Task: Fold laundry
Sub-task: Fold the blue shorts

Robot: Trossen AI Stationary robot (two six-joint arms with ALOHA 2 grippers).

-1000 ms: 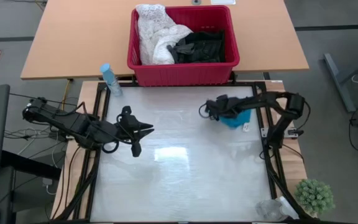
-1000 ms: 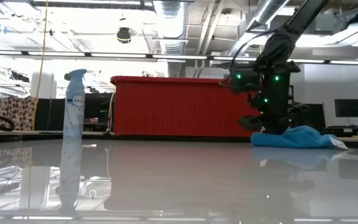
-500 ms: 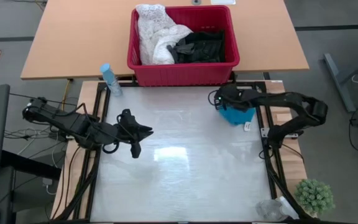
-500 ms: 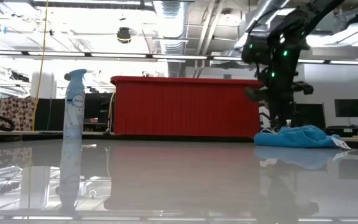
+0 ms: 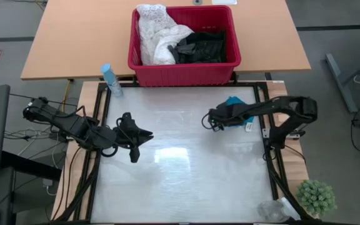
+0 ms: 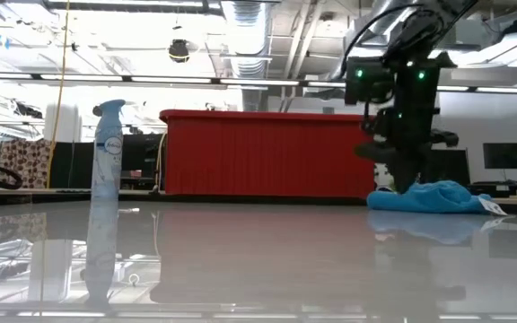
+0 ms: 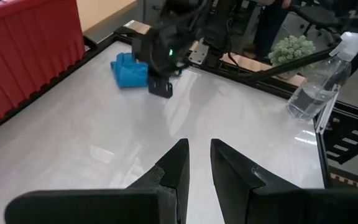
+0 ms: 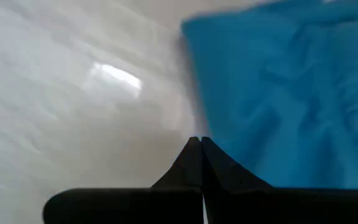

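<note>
near the table's right edge, crumpled teal garment (image 5: 235,113); right gripper (image 5: 209,119) pressed together, empty.

Basket (image 5: 183,74) behind the bench (image 5: 180,181), garments (image 5: 177,39) inside it, spray bottle (image 5: 110,80) at its left, small garment (image 5: 236,115) on bench's right side, plant (image 5: 316,196) off right front corner.

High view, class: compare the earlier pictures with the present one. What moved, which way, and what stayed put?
The right hand swung toward the red basket beside the teal garment, then came back out over the table, ending near where it began. It is shut and empty, the garment lying slightly nearer the basket. The left hand, spray bottle and the basket's laundry stayed put.
</note>
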